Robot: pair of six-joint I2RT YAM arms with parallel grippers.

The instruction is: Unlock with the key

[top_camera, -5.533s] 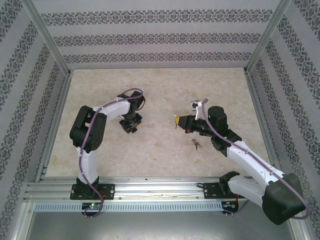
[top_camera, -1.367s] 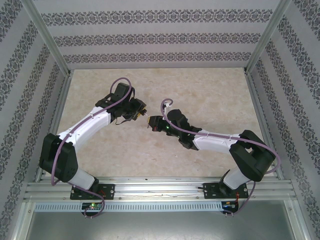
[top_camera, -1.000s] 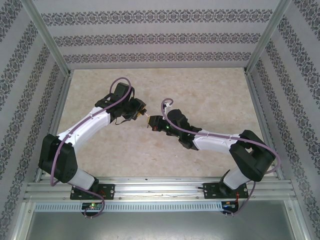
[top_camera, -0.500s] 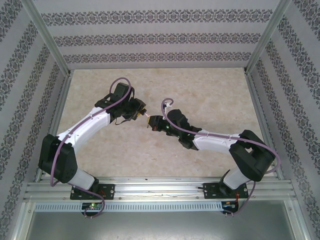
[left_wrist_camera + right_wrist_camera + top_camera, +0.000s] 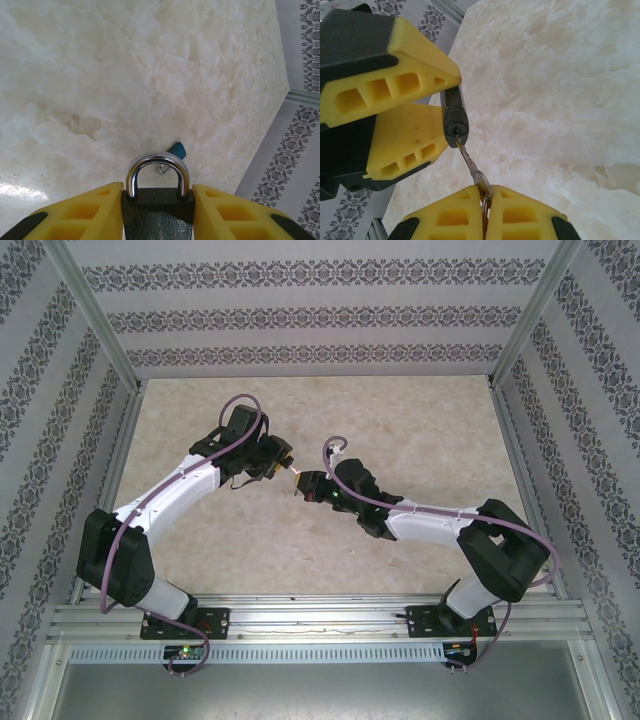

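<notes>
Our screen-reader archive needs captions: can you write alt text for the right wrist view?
A slim silver key, pinched by the yellow-fingered right gripper at the bottom, touches its tip to the keyhole of a dark grey padlock. The yellow-fingered left gripper clamps the padlock at upper left, above a pale marbled table.

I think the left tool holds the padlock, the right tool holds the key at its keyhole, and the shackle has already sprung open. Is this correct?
Not quite. The shackle is closed: in the left wrist view both its legs sit in the padlock body. The rest holds: the left tool grips the padlock, the right tool holds the key at the keyhole.
</notes>
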